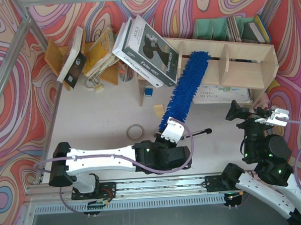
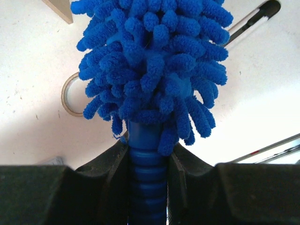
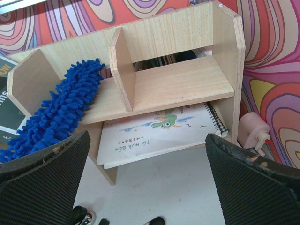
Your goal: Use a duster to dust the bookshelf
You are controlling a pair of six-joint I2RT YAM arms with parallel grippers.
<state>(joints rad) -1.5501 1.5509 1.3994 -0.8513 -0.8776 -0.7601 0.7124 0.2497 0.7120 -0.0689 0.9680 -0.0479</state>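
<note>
Blue duster [image 1: 182, 88] slants from the left claw [image 2: 147, 159], clamped on its ribbed handle, up into the left compartment of the bookshelf [image 1: 244, 70] at the far right of the table. Right claw [image 3: 147, 138] hangs near the shelf, fingers wide apart, empty. A tilted box [image 1: 147, 49] at the shelf's left end reads "AREA". A spiral book [image 3: 159, 133] under the shelf reads roughly "TÔ HÙA BÊN".

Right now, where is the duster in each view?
Top external: centre, duster slanting from the left gripper up onto the bookshelf.
Left wrist: upper centre, handle clamped at the bottom.
Right wrist: left side, across the bookshelf's left compartment.
Landmark: the bookshelf, in top and right wrist; the ring links left wrist to top.
</note>
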